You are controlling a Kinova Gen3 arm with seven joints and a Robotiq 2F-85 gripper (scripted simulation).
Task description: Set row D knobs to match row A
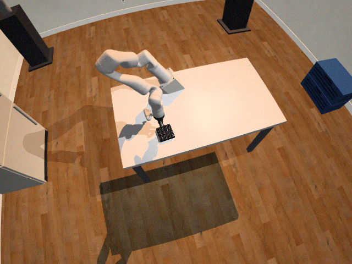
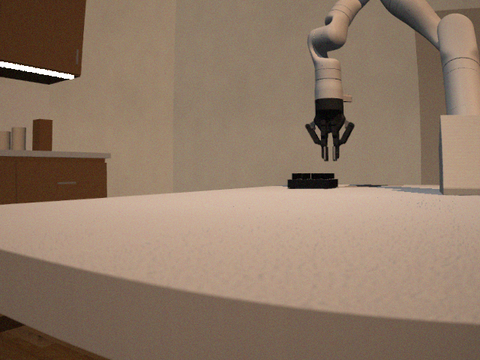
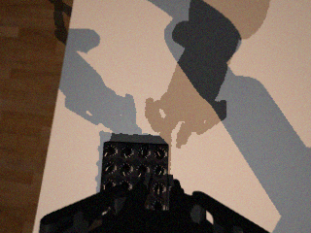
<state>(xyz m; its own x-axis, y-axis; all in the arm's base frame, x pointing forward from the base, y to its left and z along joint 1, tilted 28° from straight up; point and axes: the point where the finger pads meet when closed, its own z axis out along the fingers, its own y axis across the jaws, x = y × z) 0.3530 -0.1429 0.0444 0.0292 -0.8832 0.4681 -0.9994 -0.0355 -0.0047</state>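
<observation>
The black knob box (image 1: pixel 165 132) stands flat on the table near the front left part, with its grid of dark knobs facing up. It shows low and small in the exterior view (image 2: pixel 312 181) and from above in the wrist view (image 3: pixel 136 167). The knobs' white lines and marks are too small and dark to read. My gripper (image 2: pixel 330 157) points straight down and hovers a short way above the box's right part, clear of the knobs. Its fingers stand a narrow gap apart with nothing between them. It also shows in the top view (image 1: pixel 160 124).
The arm's pale base block (image 1: pixel 171 85) stands on the table behind the box and also shows in the exterior view (image 2: pixel 459 154). The table's left edge (image 3: pixel 53 146) runs close to the box. A blue crate (image 1: pixel 326 85) sits on the floor far right.
</observation>
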